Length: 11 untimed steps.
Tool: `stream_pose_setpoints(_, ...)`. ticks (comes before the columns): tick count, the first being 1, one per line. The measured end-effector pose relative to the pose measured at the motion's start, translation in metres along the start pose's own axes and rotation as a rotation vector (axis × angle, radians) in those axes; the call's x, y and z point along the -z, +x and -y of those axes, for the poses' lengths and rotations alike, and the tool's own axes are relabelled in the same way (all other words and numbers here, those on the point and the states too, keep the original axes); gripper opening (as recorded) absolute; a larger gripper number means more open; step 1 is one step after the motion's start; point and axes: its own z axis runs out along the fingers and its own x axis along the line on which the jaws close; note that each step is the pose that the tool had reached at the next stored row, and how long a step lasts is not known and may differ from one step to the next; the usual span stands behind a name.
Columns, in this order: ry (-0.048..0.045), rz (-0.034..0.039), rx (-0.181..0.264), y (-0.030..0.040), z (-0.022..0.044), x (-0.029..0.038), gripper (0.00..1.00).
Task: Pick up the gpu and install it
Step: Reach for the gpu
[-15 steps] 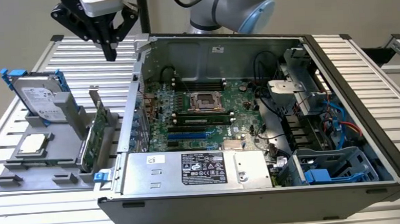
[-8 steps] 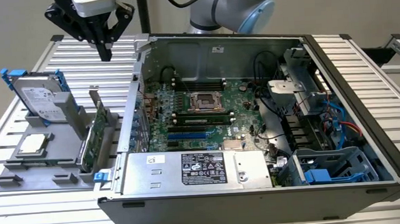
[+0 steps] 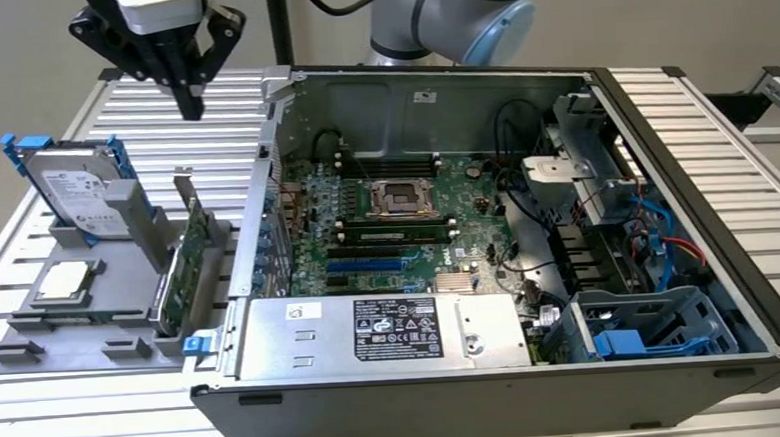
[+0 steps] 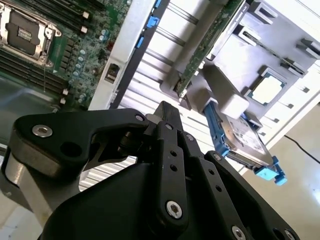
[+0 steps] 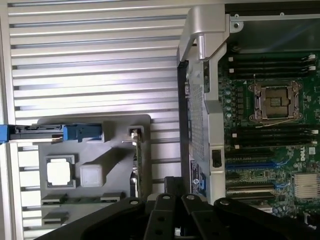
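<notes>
The gripper hangs high over the slatted table, its 2 fingers drawn together with nothing between them, beside the rear corner of the open case and well apart from its target. Below it, the gpu stands on edge in a grey holder, green board facing the case and silver bracket upright at the far end; the first wrist view shows the card edge-on as a thin line. The step in hand looks like the approach for the pick, and it would go best if the fingers part fully while high, then line up across the card's thin dimension, so that the pads would meet both flat faces rather than an edge or the bracket. A straight vertical descent seems wise, because the holder's grey posts stand close to the card. A tilted grasp could jam the card in its groove. The holder also carries 2 neighbours to avoid, the hard drive with blue rails and the CPU chip, both on the side away from the case. Farther off, inside the case, the motherboard shows a blue slot unoccupied.
</notes>
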Motion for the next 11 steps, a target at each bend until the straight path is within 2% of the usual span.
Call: stream_pose_setpoints(11,0.0,-0.0001,0.0,0.0129,0.0009,-0.0002,0.0)
